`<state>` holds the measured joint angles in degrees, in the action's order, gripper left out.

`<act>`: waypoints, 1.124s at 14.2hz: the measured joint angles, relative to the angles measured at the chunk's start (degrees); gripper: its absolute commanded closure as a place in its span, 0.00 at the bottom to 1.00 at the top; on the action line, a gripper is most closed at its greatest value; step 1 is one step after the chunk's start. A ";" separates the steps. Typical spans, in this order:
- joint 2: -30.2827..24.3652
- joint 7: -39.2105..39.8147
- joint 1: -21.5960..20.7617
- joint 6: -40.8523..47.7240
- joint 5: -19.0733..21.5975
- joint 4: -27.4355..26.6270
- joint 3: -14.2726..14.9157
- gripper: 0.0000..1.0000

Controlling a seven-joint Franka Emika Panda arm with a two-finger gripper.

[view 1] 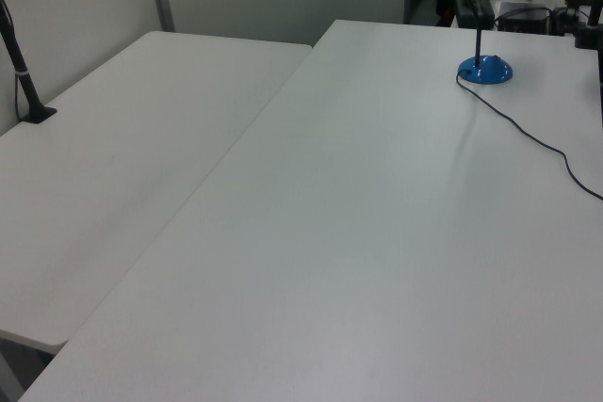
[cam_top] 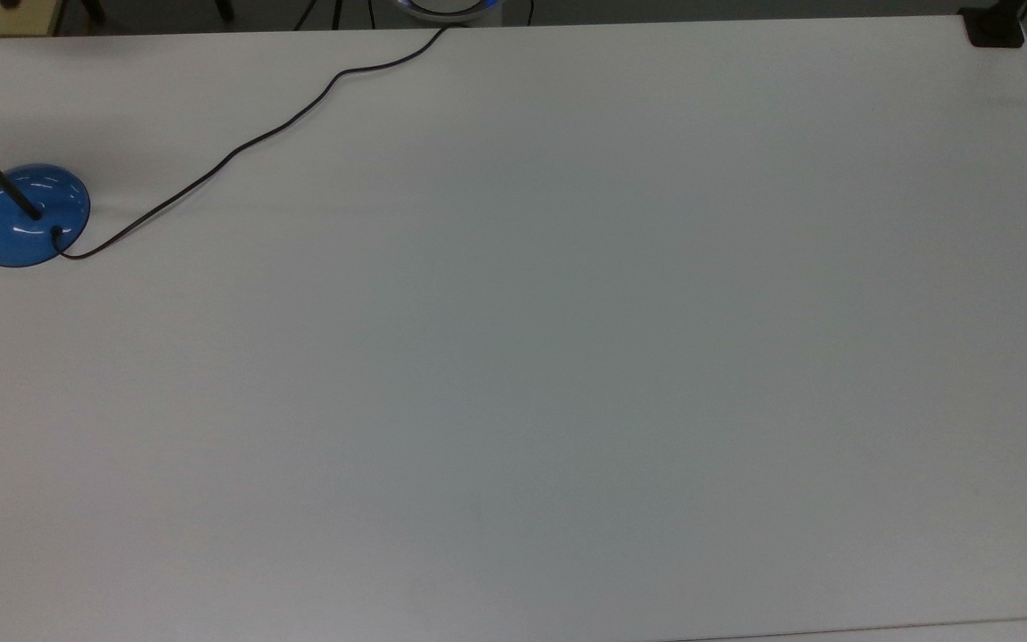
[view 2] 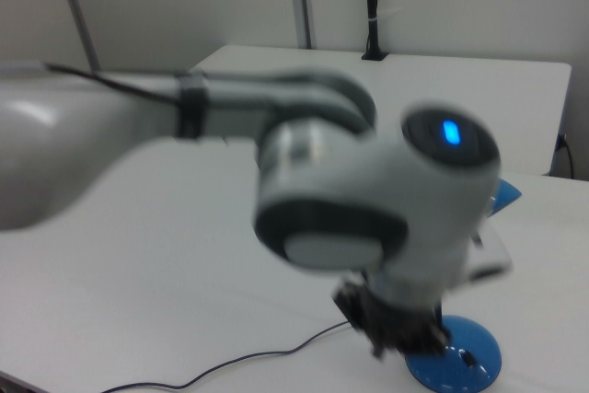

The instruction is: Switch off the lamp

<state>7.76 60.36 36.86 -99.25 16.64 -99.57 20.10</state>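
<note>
The table [cam_top: 567,357] is the biggest thing here: a broad white top, bare apart from the lamp [cam_top: 26,214], which sits at the far left edge in the top view and near the far right corner in the left view. A second white table [view 1: 122,157] butts against it on the left view's left, with pale partition walls behind. In the right view the arm [view 2: 350,200] looms large and blurred in front of the lamp's blue base, its gripper [view 2: 391,324] hanging well above and beside the base; whether the claw is spread or pressed together cannot be told. The lamp's thin black stem slants up from the dome, and its cord [cam_top: 237,152] trails across the table and off the far edge. No glow falls on the table around the base, so the switching step looks done or nearly so, though that is only a judgement. The arm has already lifted clear without snagging stem or cord.
</note>
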 measured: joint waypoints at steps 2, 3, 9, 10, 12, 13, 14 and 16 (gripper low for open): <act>-3.25 -6.97 -1.68 8.57 -1.36 5.07 -0.40 1.00; -4.53 -11.23 -3.42 11.85 -2.01 7.56 -0.65 0.99; -8.39 -35.73 -20.44 20.60 -6.14 16.30 -1.62 0.67; -9.04 -38.23 -22.84 21.20 -6.46 16.45 -1.92 0.52; -10.01 -41.17 -26.16 21.83 -6.74 16.45 -3.33 0.00; -10.18 -41.98 -27.11 21.95 -6.89 16.44 -4.37 0.00; -10.18 -42.57 -27.98 21.97 -7.32 16.36 -5.44 0.00; -9.85 -43.05 -30.76 21.90 -10.59 15.85 -8.21 0.00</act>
<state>-2.09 17.31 6.10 -77.35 6.05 -83.72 11.89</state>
